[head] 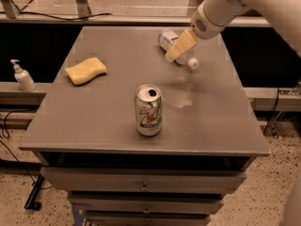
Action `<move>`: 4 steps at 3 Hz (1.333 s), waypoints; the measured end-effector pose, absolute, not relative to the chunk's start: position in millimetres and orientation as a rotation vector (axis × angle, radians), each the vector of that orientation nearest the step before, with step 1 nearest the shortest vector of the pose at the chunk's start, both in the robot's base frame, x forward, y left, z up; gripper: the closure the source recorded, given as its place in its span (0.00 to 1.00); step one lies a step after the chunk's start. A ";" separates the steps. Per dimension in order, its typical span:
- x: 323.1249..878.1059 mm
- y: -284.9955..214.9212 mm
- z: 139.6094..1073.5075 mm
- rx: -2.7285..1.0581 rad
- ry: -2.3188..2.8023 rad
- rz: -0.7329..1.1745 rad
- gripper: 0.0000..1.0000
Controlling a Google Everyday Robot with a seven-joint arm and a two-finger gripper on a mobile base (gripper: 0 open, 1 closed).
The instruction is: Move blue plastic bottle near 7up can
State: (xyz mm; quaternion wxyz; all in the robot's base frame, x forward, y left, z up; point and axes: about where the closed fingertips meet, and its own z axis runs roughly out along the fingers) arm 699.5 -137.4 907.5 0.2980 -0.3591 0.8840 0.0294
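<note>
The blue plastic bottle (166, 37) lies on its side at the far right of the grey table (103, 112), its white cap (193, 63) pointing toward the front right. The 7up can (149, 109) stands upright near the table's front middle, its top open. My gripper (179, 46), yellowish at the end of a white arm (221, 8), reaches in from the upper right and hangs right over the bottle's middle, hiding part of it. The bottle and the can are well apart.
A yellow sponge (86, 70) lies on the table's left side. A small white pump dispenser (22, 76) stands on a ledge to the left, off the table. Drawers (143, 185) sit under the tabletop.
</note>
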 end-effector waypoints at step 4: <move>750.5 -152.0 838.7 -0.731 2.421 0.310 0.39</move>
